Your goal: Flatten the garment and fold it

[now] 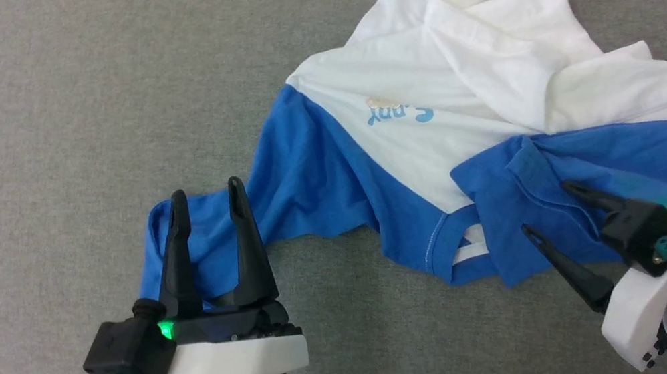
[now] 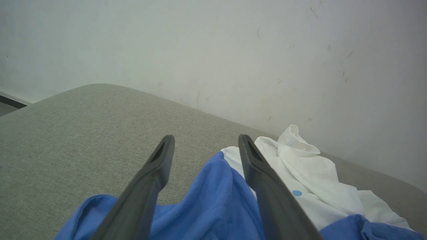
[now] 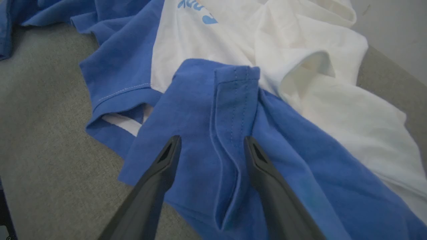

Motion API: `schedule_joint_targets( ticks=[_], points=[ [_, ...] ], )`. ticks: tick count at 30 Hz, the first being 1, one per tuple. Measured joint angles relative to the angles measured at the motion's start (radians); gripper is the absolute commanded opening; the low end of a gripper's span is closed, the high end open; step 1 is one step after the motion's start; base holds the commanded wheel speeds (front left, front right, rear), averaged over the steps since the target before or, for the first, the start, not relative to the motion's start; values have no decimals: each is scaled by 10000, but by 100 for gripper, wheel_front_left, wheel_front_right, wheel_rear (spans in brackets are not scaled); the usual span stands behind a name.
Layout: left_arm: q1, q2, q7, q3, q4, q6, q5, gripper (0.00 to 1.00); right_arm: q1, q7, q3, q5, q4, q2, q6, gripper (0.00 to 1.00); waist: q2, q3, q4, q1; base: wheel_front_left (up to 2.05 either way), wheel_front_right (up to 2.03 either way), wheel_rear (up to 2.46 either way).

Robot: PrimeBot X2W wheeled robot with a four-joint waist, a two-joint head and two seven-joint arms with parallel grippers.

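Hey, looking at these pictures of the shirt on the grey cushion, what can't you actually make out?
- Head view: the blue print on the garment is too small and creased to read; the right wrist view's top edge cuts it off.
- Head view: the right gripper covers the sleeve edge beneath it.
- Left wrist view: the fingers of the left gripper hide part of the sleeve; whether they touch it is unclear.

Open grey upholstery (image 1: 59,124) is found leftward. The right side is occupied by the crumpled garment (image 1: 432,130).
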Motion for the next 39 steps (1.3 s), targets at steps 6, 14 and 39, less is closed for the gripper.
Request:
schedule_joint_targets(
  ticks=[6, 14, 39],
  points=[
    [-128, -2, 0, -69, -13, 46, -92, 100, -219, 161, 232, -113, 311, -245, 0, 53, 0, 164, 257, 0, 0, 0, 0],
    [-127, 0, 0, -27, -15, 86, -151, 100, -336, 98, -355, -299, 357, 142, 0, 0, 0, 140, 372, 0, 0, 0, 0],
    [-50, -4, 0, 527, 79, -119, 211, 100, -2745, 725, -7319, 391, 67, -1465, 6, 0, 1, -565, -1106, 0, 0, 0, 0]
  ],
)
